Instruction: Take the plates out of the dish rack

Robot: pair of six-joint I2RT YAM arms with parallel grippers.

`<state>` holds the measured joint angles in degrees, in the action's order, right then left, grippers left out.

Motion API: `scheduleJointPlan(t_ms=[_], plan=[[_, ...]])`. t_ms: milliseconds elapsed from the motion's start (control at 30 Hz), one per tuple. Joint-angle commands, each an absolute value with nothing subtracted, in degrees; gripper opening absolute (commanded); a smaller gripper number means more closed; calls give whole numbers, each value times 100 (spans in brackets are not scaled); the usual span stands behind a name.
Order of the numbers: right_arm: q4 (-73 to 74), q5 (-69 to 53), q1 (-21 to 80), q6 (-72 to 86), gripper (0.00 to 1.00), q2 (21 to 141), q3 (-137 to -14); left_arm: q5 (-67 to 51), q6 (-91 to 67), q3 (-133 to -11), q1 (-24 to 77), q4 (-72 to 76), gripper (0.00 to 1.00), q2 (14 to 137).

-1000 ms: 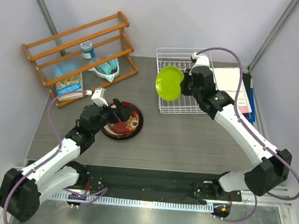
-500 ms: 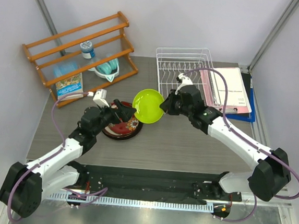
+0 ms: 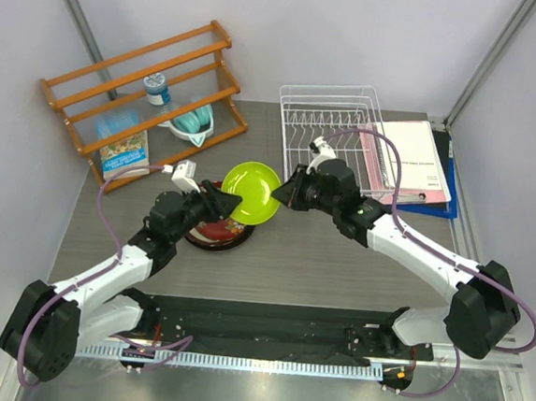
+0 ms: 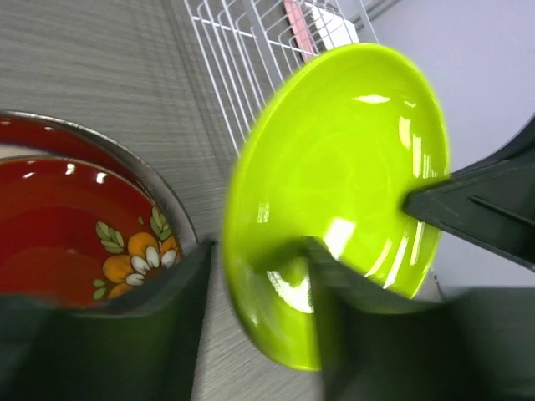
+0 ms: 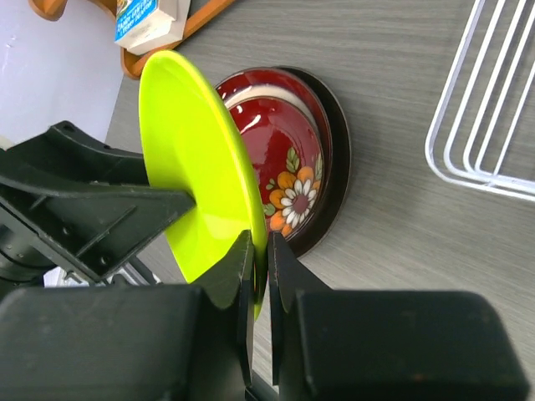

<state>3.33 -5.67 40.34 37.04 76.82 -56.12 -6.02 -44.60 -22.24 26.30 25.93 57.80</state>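
Since a second ago the green plate (image 3: 253, 192) has come out of the dish rack (image 3: 299, 119) at upper right and across to the middle of the top view. The left tool (image 3: 223, 201) has waited over the stack (image 3: 232, 235) to meet it.

Findings:
- The right tool (image 3: 290, 191) is clenched on the plate's right rim. Its wrist view shows both fingers pinching the edge. The plate is held tilted in the air, above and just right of the stack, touching nothing else that I can see.
- The left tool stands astride the opposite rim with its jaws apart. A sliver of tabletop (image 3: 338, 254) shows between one finger and the plate, so I judge it not yet gripping.
- The stack lies left of centre. A dark-rimmed plate is at the bottom, a red-rimmed one on it, and the flowered red plate (image 5: 288, 159) on top.
- I see no plate standing in the rack.

Progress: I judge three plates unloaded. The fourth is clear of the rack and in a hand-over. Left to do: take it over and set it down.
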Motion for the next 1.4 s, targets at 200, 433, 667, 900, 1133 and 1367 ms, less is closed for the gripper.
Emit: scheduleJointPlan(t_ms=[200, 433, 667, 900, 1133, 1367], plan=[[-483, -1011, 4078, 4096, 1, 7655, -5467, -536, -4342, -2171, 2637, 2892, 0, 5757], [-361, -792, 4078, 4043, 46, 7664, -5432, 147, -4272, -2074, 2637, 2260, 0, 5327], [139, -212, 4069, 3718, 67, 7383, -5476, 1142, -3964, -2109, 2637, 1328, 0, 4501], [518, -26, 4069, 3533, 70, 7032, -5467, 1714, -3946, -2259, 2628, 485, 0, 4342], [686, 334, 4069, 3445, 71, 6776, -5379, 1916, -4078, -2259, 2628, 439, 0, 4667], [747, 360, 4069, 3419, 72, 6750, -5265, 1898, -4052, -2285, 2628, 562, 0, 4939]])
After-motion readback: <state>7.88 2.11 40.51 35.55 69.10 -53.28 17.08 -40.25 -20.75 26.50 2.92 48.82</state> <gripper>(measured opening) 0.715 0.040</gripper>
